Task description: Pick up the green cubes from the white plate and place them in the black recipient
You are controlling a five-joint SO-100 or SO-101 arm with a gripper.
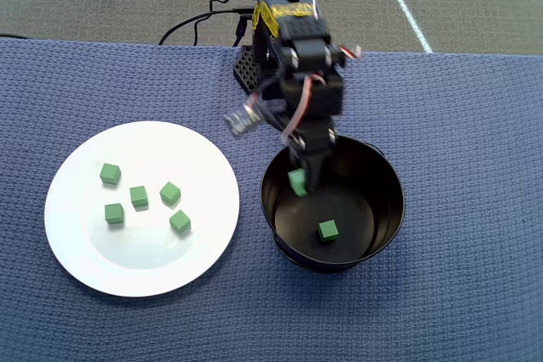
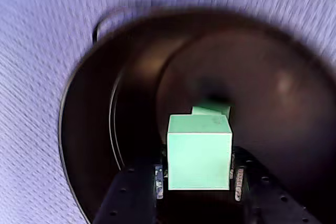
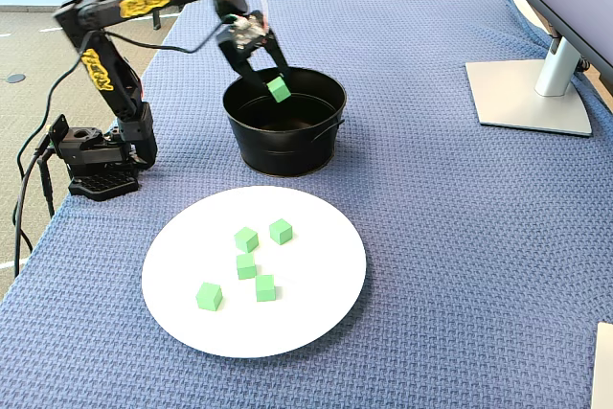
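My gripper (image 1: 299,182) is shut on a green cube (image 1: 296,181) and holds it over the near-arm side of the black pot (image 1: 392,201), about level with its rim. In the wrist view the held cube (image 2: 199,153) sits between the two fingers (image 2: 239,179), with the pot's dark inside (image 2: 89,145) below. A second green cube (image 1: 327,231) lies on the pot's floor and shows behind the held one in the wrist view (image 2: 211,110). Several green cubes (image 1: 139,197) lie loose on the white plate (image 1: 144,269), left of the pot. The fixed view shows the gripper (image 3: 278,90), pot (image 3: 287,146) and plate (image 3: 316,313).
A blue woven cloth (image 1: 475,294) covers the table. The arm's base (image 3: 96,165) and its cables (image 1: 195,27) are at the table's edge. A grey monitor stand (image 3: 532,93) stands far right in the fixed view, and a pale object (image 3: 603,366) sits at its lower right corner.
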